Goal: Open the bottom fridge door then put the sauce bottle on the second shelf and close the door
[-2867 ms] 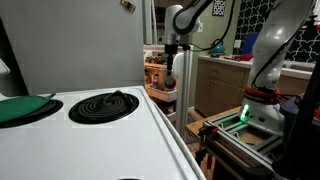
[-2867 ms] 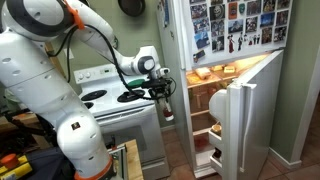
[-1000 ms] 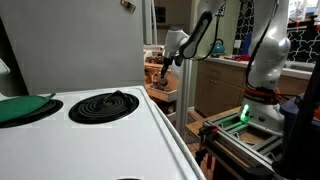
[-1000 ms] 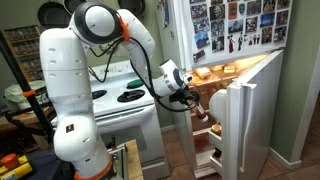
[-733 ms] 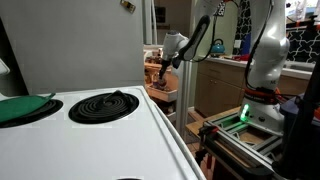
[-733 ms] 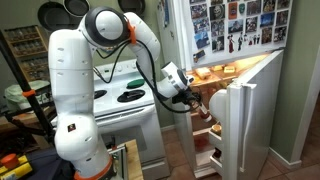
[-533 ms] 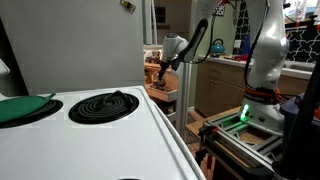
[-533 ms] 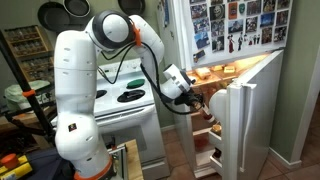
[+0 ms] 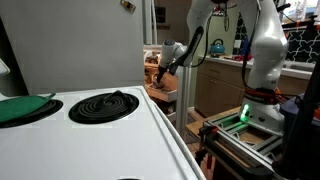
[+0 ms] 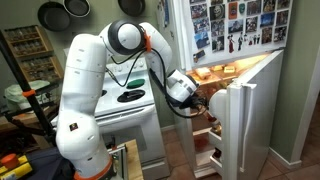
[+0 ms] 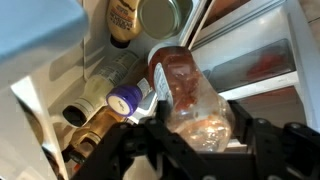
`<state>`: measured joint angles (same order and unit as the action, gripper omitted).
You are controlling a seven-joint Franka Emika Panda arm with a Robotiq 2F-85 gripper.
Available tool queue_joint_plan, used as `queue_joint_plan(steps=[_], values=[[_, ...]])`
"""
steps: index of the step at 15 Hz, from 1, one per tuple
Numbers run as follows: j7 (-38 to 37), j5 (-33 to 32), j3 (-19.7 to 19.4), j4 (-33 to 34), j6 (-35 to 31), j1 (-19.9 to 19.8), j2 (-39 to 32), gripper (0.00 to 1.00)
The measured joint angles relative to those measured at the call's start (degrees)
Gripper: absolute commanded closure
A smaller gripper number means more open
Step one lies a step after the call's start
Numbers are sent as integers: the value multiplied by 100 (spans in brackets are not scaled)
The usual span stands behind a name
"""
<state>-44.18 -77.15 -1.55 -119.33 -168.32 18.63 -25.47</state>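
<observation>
In an exterior view, the white stovetop [image 9: 110, 140] fills the foreground with one black coil burner [image 9: 103, 105] in full and a green object [image 9: 22, 108] at the left edge. Beyond it the arm reaches past the grey fridge side [image 9: 80, 45], and the tool [image 9: 163, 70] sits at the lit shelves. What it holds is too small to make out here. No writing can be read.

In an exterior view, the bottom fridge door [image 10: 243, 120] stands swung open, its white inner side showing. The shorter upper door [image 10: 235, 25] is covered with many small photos and magnets, none legible. The tool [image 10: 200, 101] is at the fridge opening, below the upper shelf. Three dark pans [image 10: 52, 13] hang on the wall above the stove.

In the wrist view, the tool [image 11: 195, 125] is clamped on the sauce bottle [image 11: 185, 85], one dark finger [image 11: 140, 135] on each side. The bottle is clear glass with red-brown contents, and its light-coloured label cannot be read. It is held at the fridge opening; whether it touches a shelf cannot be told. Several other containers show nearby, among them a purple-lidded jar [image 11: 126, 100], a dark-capped one [image 11: 78, 115], a tan-labelled jar [image 11: 122, 18] with unreadable print, and a round metal-topped can [image 11: 160, 14].
</observation>
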Motion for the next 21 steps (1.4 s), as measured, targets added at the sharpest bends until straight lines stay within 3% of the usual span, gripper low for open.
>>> queue_joint_plan(steps=[7, 21], values=[[-811, -735, -130, 412, -6, 10, -295, 64], [-1120, -793, -269, 1221, -158, -205, -1101, 64]])
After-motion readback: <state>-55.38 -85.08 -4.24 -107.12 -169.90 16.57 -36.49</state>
